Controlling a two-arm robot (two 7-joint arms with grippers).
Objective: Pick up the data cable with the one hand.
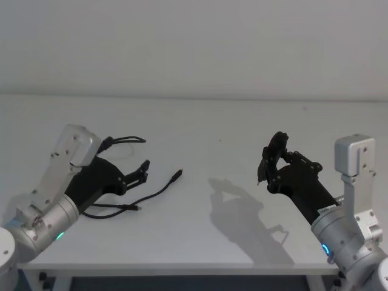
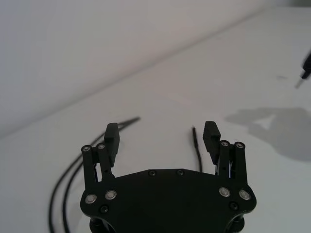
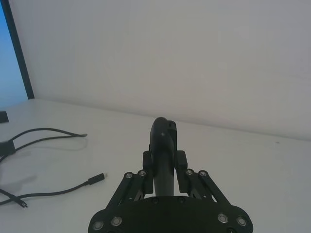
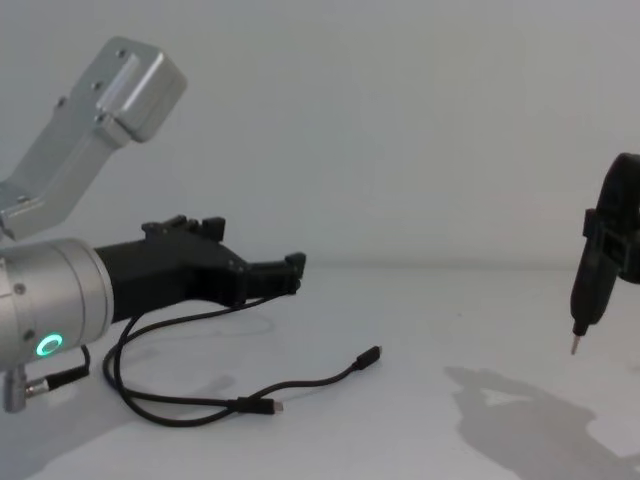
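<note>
One spread left claw point(image 1: 144, 171) low over the data cable point(image 1: 154, 193)

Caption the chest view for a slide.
Left gripper hovers over the looped data cable on the white table; right gripper holds a pen-shaped tool off to the right.

Left gripper point(image 2: 161, 127) low, fingers point(image 2: 212, 133) apart; right gripper point(image 3: 164, 156) raised, fingers closed.
</note>
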